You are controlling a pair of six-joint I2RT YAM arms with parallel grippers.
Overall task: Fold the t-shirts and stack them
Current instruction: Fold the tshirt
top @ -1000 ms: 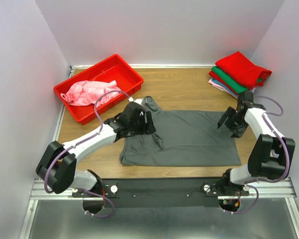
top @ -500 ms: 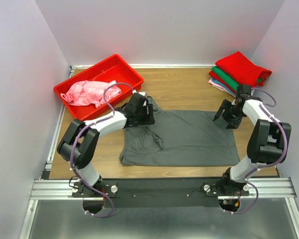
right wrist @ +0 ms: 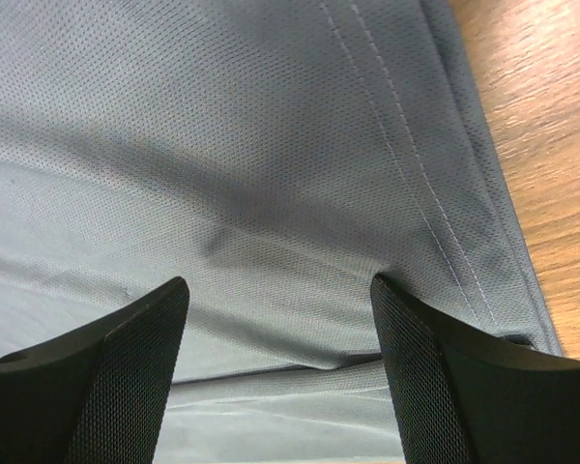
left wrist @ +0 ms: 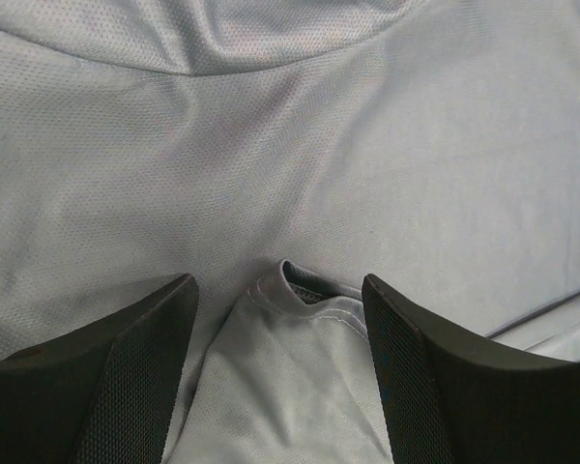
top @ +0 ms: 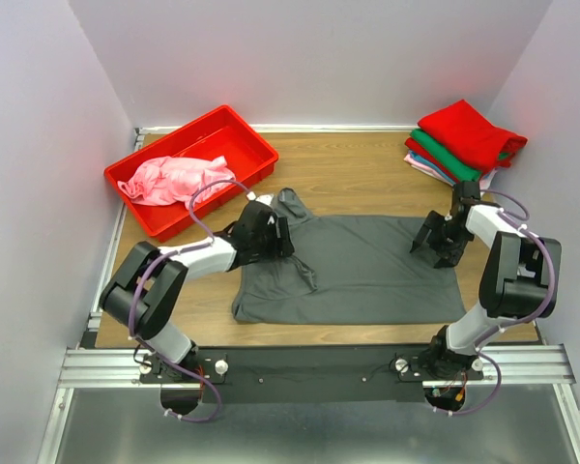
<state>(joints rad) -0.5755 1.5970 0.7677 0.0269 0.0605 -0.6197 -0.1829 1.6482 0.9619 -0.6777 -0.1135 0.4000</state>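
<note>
Left gripper (top: 282,238): jaws spread wide, nothing pinched; I see it low over the neck end of the grey shirt (top: 367,271)
Under the left fingers: in the left wrist view a stitched cuff (left wrist: 304,288) pokes up right between the two fingers, cloth all round it
Right gripper (top: 431,240): jaws spread too, empty, low over the opposite end of the same shirt
Under the right fingers: flat cloth between them, the hem (right wrist: 445,222) just to the right, bare table (right wrist: 541,145) beyond it
Long axis: the shirt lies flat, running straight from one gripper to the other, neck at my left arm, hem at my right
Which arm is nearer: neither; each sits over its own end, so I judge this a two-arm pinch
What the grab turns on: the right pinch point lies almost directly below the fingers, the left one along a slant, so I expect a nearly straight drop only at the right
Red bin (top: 164,140): off past the left gripper, holding one crumpled pink shirt (top: 169,179)
Stack of folded shirts (top: 464,135): past the right gripper at the far corner, red on top, green and pale pink beneath
</note>
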